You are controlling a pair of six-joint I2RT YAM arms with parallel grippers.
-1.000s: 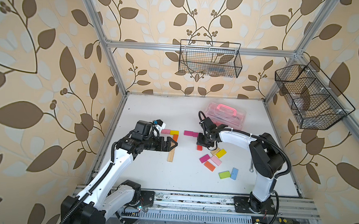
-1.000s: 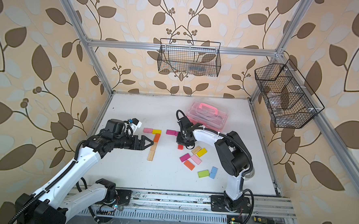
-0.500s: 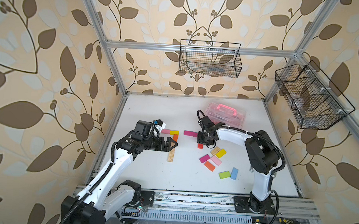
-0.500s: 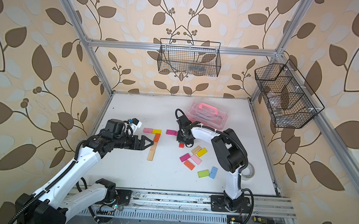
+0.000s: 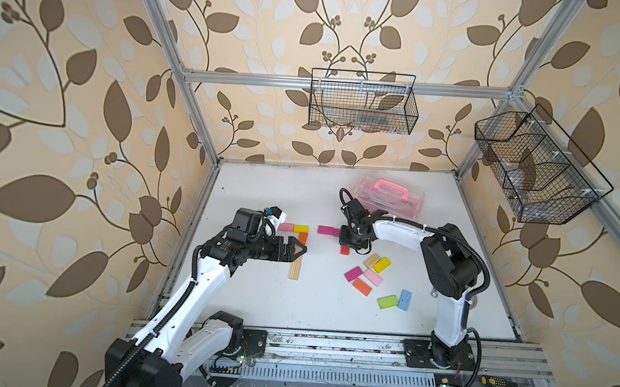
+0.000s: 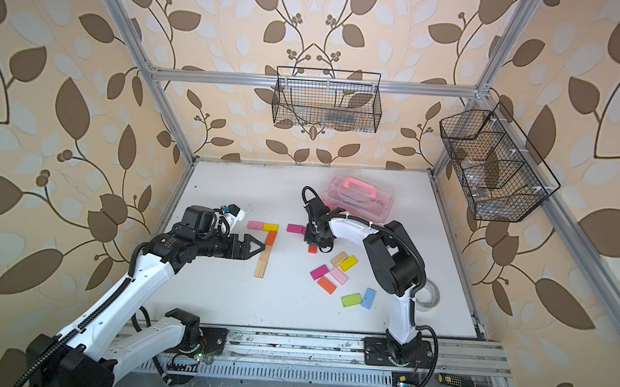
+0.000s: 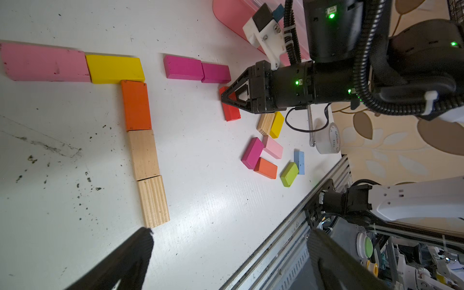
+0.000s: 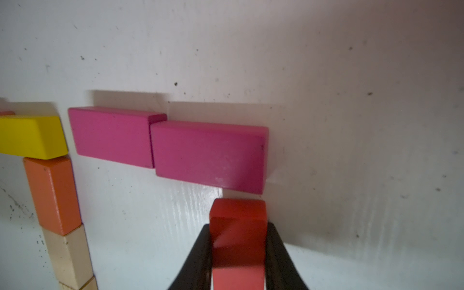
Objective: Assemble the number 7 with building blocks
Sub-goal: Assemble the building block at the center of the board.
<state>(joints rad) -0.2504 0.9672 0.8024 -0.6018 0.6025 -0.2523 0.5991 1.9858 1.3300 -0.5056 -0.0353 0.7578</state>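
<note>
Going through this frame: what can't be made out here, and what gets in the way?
- The red block: in the right wrist view, its near end is cut off by the bottom edge, between the fingers.
- In both top views, the right gripper covers most of that block.
- The back-wall wire basket: its contents are blurred behind the mesh in both top views.
- The pink case: its contents are too small to read through the glaring lid.

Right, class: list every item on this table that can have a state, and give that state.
left gripper, open, empty.
right gripper, shut on red block.
red block, gripped, just short of the magenta pair.
magenta pair, flat, end to end.
five-block 7, laid flat, blocks end to end.
pink case, appears closed.
loose blocks, lying flat, scattered.
</note>
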